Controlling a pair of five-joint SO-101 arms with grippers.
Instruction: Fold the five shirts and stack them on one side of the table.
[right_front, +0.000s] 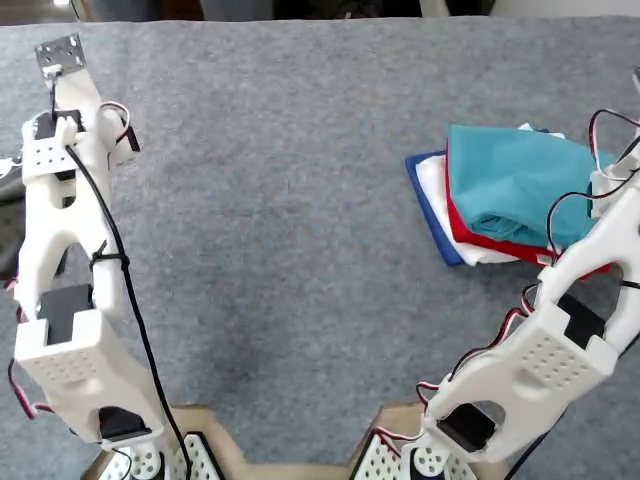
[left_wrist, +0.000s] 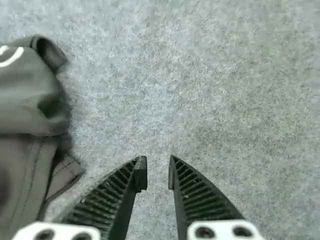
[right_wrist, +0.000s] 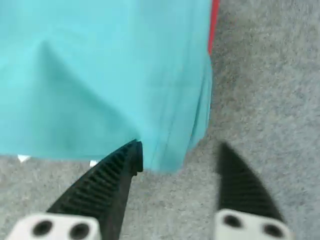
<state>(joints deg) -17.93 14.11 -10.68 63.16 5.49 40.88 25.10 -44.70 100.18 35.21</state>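
Observation:
A stack of folded shirts sits at the right of the table: a teal shirt (right_front: 515, 180) on top, over a red shirt (right_front: 490, 240), a white shirt (right_front: 432, 178) and a blue shirt (right_front: 425, 195). My right gripper (right_wrist: 180, 152) is open at the teal shirt's (right_wrist: 100, 75) near edge, with a folded corner lying between its fingers. The right arm (right_front: 560, 330) reaches to the stack's right side. My left gripper (left_wrist: 157, 172) hangs over bare carpet, slightly open and holding nothing. A dark grey shirt (left_wrist: 27, 110) lies crumpled just beside it.
The grey carpeted table (right_front: 290, 220) stretches between the two arms. The left arm (right_front: 60, 200) stands along the table's left edge, with a cable running down it. The arm bases (right_front: 400, 460) sit at the front edge.

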